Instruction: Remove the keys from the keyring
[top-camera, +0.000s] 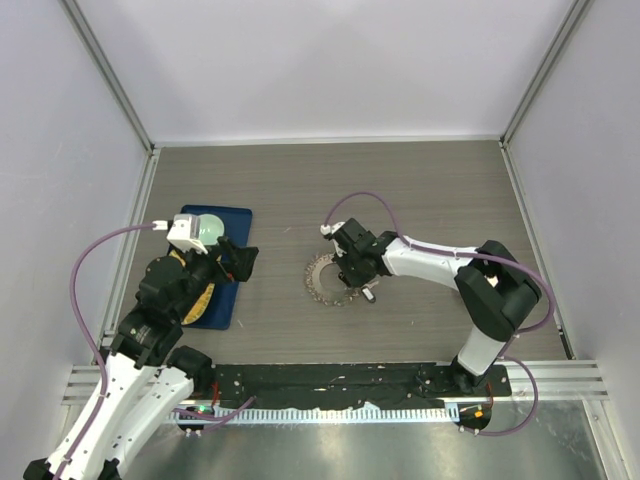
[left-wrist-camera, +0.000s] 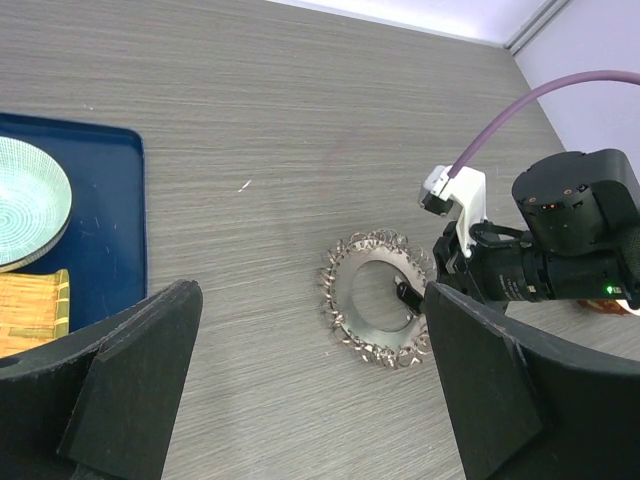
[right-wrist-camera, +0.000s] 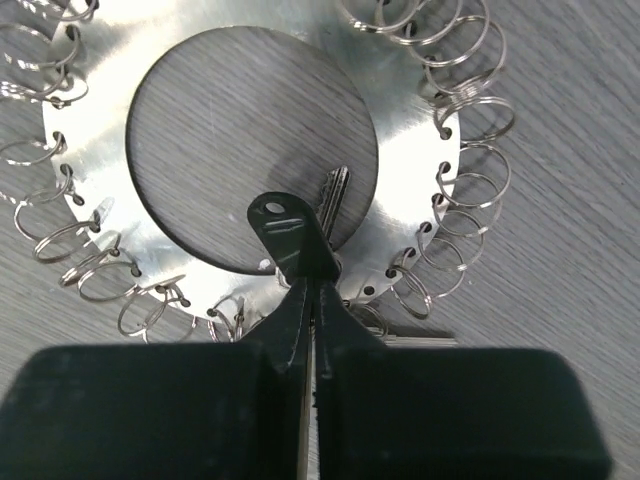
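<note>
The keyring (top-camera: 318, 280) is a flat grey metal disc with a fringe of small wire loops, lying flat mid-table. It also shows in the left wrist view (left-wrist-camera: 352, 300) and the right wrist view (right-wrist-camera: 410, 150). My right gripper (right-wrist-camera: 310, 290) is shut on a key (right-wrist-camera: 290, 240) with a black head and a short silver blade, which points into the ring's central hole. In the top view the right gripper (top-camera: 352, 272) sits at the ring's right edge. My left gripper (left-wrist-camera: 310, 390) is open and empty, left of the ring, by the tray's right edge (top-camera: 238, 262).
A blue tray (top-camera: 232, 218) lies at the left with a pale green dish (top-camera: 205, 228) and a yellow item (top-camera: 203, 296) on it. Grey walls enclose the table on three sides.
</note>
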